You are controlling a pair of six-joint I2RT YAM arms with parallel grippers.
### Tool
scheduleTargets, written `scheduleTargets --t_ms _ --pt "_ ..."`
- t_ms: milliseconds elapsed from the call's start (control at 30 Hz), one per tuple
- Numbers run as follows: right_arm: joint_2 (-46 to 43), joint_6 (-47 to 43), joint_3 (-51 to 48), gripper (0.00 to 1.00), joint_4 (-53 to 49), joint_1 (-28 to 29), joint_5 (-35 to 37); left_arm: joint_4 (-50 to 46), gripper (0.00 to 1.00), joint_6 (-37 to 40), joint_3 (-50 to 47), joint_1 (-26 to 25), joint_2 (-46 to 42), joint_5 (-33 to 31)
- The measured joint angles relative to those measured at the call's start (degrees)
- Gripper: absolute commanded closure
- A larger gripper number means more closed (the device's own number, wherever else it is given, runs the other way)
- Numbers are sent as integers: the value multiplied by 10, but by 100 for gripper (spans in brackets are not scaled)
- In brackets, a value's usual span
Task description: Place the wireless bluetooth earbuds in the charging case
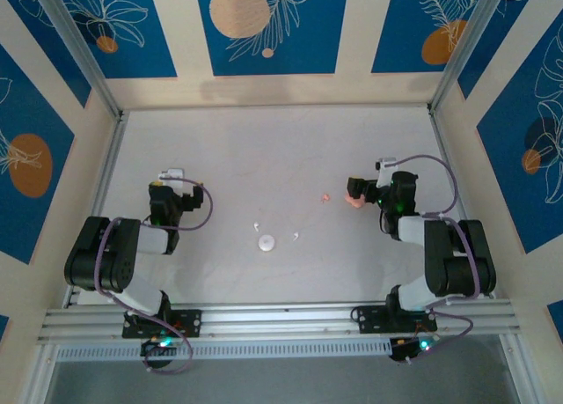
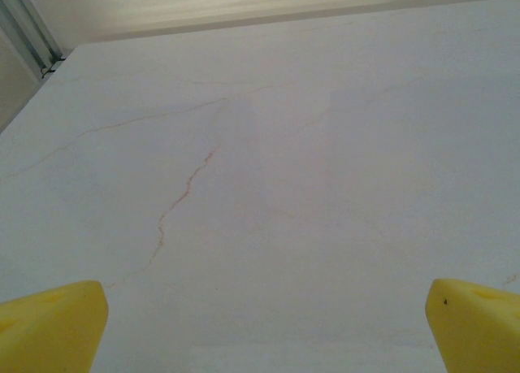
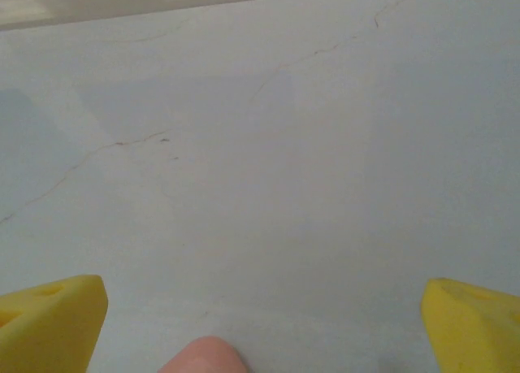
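Nearest the arm bases, mid-table (image 1: 229,281): white charging case (image 1: 266,242), round, lying flat; lid up or down, cannot tell at this size. One white earbud (image 1: 256,226) sits just beside it on the far-left; second white earbud (image 1: 296,238) is near it on the right; both are apart from the case, neither seated. Prob. strewn loose so each must be picked singly.

Farther out & rightward, the pink earbud (image 1: 326,196) lies alone, near the pink case (image 1: 354,200) it presumably belongs to. The right gripper (image 1: 357,193) hangs at that pink case w/ jaws spread wide, holding nothing; in its wrist view the pink case (image 3: 203,358) shows as a rounded edge between the yellow fingers (image 3: 49,320), touching neither.

The left gripper (image 1: 167,182) is likewise spread wide & empty, well apart from all pieces; its yellow fingertips (image 2: 49,324) flank hairline-cracked surface.

Judgement: no earbud inserted yet; arms sit either side, leaving the middle free.

Far wall (image 1: 264,25): blue panels w/ leaf outlines & orange discs; no brand, label or writing readable anywhere.
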Motion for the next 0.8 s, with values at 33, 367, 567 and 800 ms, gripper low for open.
scheduleTargets --t_ms 33,367,567,800 --pt "-16 3 14 1 -35 1 1 0 0 0 0 0 0 0" --pt "-162 63 135 1 -327 36 -3 -131 12 10 40 -3 -80 19" --pt "-190 102 196 1 -482 59 -5 -328 22 -27 169 -7 -163 52" --pt "-174 149 263 1 -588 76 -5 -489 24 -58 257 -40 -184 95"
